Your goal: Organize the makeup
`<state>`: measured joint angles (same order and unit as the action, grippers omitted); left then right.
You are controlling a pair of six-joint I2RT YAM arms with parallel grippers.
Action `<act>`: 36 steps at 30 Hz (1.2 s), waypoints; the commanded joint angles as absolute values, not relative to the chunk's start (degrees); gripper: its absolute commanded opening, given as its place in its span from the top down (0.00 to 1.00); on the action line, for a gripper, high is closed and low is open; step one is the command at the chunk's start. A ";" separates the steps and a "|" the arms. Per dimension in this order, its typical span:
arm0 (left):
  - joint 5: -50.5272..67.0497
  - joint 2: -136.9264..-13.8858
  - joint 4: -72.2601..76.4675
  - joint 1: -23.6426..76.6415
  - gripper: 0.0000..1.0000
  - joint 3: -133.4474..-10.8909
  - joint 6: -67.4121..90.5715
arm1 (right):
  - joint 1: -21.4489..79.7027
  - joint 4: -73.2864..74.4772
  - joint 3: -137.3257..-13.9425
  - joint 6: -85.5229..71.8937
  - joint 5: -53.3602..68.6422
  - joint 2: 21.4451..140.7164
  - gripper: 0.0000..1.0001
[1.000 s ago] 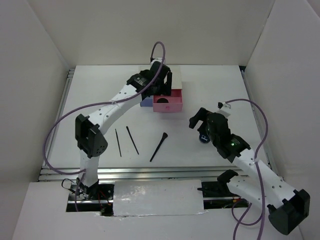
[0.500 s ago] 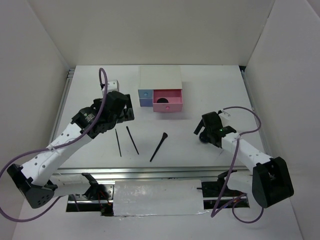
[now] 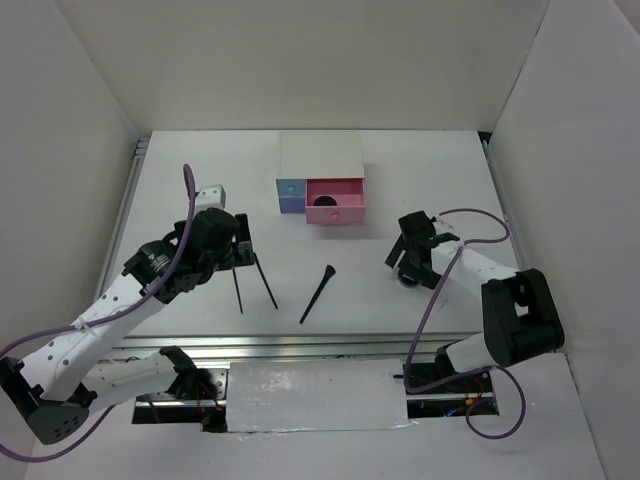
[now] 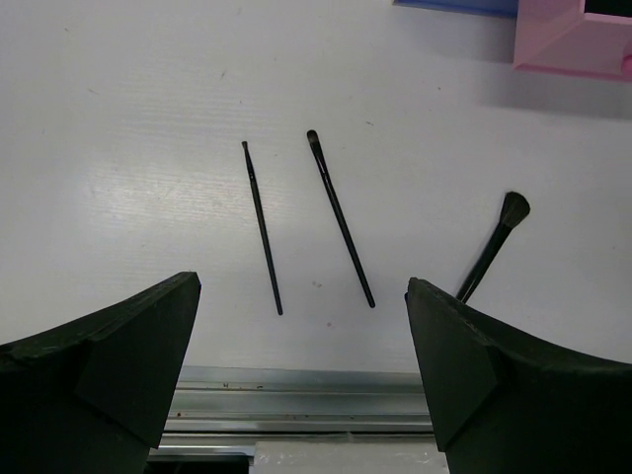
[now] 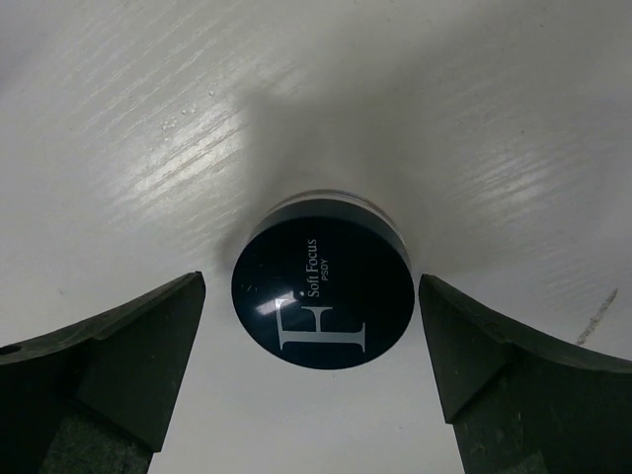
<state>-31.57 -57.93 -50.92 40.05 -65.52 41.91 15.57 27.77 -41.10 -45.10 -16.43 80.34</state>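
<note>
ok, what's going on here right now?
Mid-sort. The left pincer hangs open over two thin makeup brushes, touching neither. The flared brush lies to their right. The right pincer is open around a round black compact on the table, not closed on it. The white box has its pink drawer pulled out, with a dark round item inside.

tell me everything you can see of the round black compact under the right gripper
The round black compact is a low jar with a glossy black lid, printed in pale letters with a large F and "Soft Focus PSDY". A thin paler band shows under the lid at its far edge. It lies flat, lid up, on the white table. It sits between the open fingers of the right gripper, and neither finger touches it.
</note>
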 commanded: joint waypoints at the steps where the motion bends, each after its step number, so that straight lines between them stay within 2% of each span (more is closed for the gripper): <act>1: -30.59 -55.91 -49.39 40.34 0.01 -64.95 40.34 | 15.20 29.27 -44.30 -44.91 -16.61 82.17 0.04; 4: -30.94 -55.02 -49.83 40.34 0.01 -64.86 40.17 | 15.12 29.27 -44.30 -44.83 -16.70 81.74 0.13; 7: -31.90 -54.49 -51.06 40.43 0.01 -65.30 39.90 | 15.21 28.04 -43.60 -43.42 -15.21 80.51 0.38; 8: -32.17 -54.32 -51.41 40.34 0.01 -65.30 39.99 | 15.12 28.04 -43.51 -43.42 -15.21 80.42 0.40; 11: -32.61 -53.35 -52.90 40.34 0.00 -65.30 39.82 | 15.12 28.65 -44.12 -42.63 -14.94 80.16 0.54; 14: -33.39 -52.30 -53.87 40.34 0.01 -65.57 39.03 | 15.47 29.09 -44.47 -41.49 -15.38 77.01 0.62; 20: -36.99 -50.01 -52.82 40.34 0.01 -61.44 37.26 | 18.10 33.30 -50.35 -38.68 -18.98 67.86 0.64; 24: -36.12 -50.89 -51.68 39.90 0.01 -60.82 36.91 | 25.37 35.06 -59.83 -35.52 -19.16 67.14 0.64; 30: -34.37 -51.15 -50.19 38.94 0.01 -59.68 35.86 | 34.53 42.09 -86.34 -28.75 -23.45 84.24 0.65; 36: -34.10 -52.03 -50.19 38.50 0.00 -59.50 35.86 | 35.33 46.04 -103.92 -23.91 -26.54 98.84 0.64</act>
